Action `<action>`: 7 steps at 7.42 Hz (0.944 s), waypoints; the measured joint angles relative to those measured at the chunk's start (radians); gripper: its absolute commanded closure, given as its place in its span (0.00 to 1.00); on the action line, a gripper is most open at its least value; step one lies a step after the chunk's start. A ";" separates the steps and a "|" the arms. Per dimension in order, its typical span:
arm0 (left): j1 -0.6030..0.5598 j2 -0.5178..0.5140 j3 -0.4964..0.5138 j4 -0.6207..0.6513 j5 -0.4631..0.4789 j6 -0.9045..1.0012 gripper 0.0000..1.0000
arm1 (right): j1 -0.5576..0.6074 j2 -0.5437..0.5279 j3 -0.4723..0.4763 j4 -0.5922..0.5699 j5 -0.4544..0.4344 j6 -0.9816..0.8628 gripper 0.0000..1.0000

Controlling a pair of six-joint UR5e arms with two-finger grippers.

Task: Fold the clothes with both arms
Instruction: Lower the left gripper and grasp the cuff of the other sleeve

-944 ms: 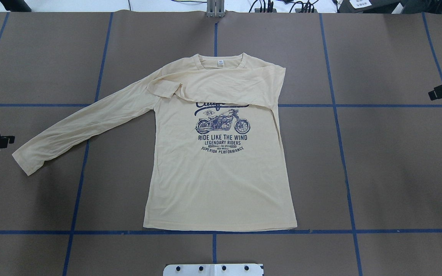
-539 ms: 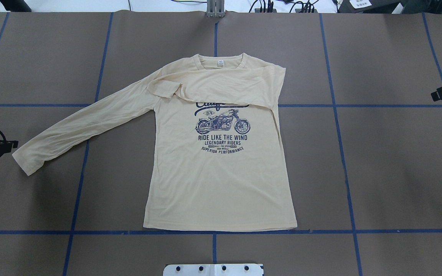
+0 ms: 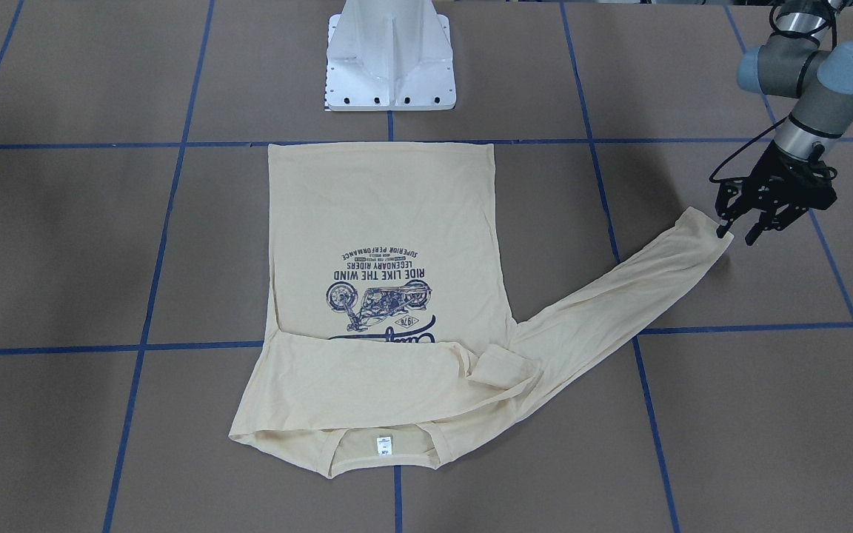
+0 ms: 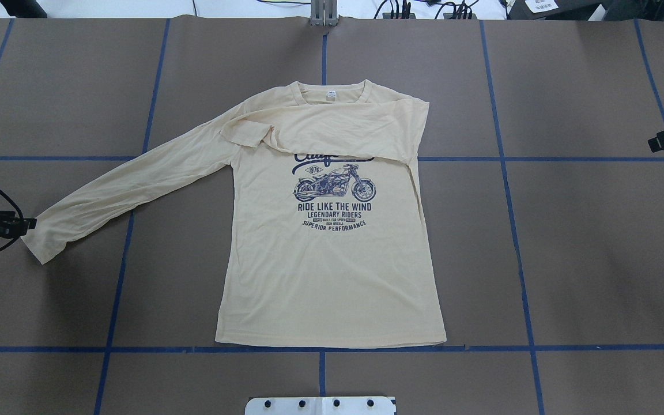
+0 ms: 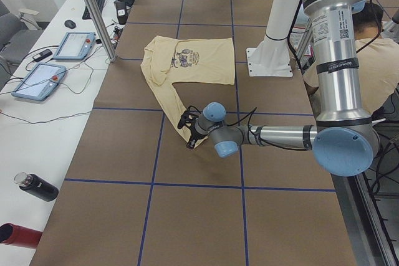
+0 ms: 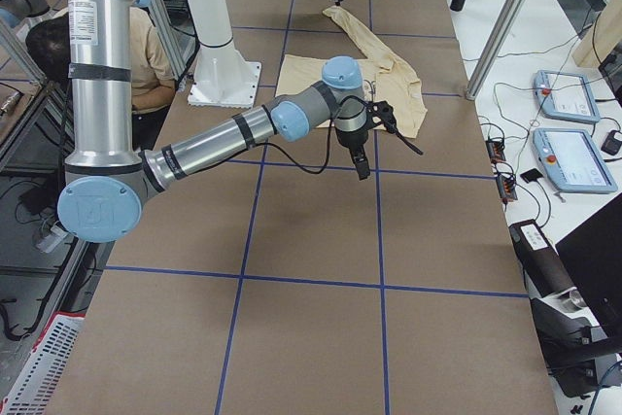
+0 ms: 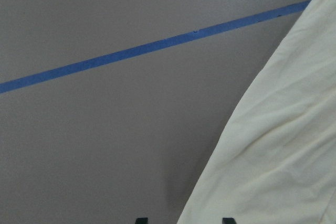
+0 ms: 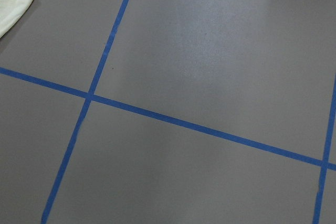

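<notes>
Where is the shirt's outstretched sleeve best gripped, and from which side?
At the cuff, coming in from the robot's left, where the left gripper is open beside it. The sleeve lies flat and stretched out, so its free end points that way.

Bright even overhead light, faint soft shadows on table, sharp focus

T-shirt flat on the table — left tool at its outstretched cuff, right tool well apart.
</notes>
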 measured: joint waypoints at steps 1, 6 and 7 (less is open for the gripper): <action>0.003 -0.007 0.010 -0.001 0.000 0.001 0.48 | 0.000 0.000 0.000 0.000 -0.001 0.000 0.00; 0.032 -0.011 0.021 -0.006 0.000 0.000 0.59 | 0.000 -0.002 0.000 0.000 -0.005 -0.001 0.00; 0.033 -0.011 0.023 -0.006 0.000 0.000 0.70 | 0.000 -0.001 -0.002 0.000 -0.006 -0.001 0.00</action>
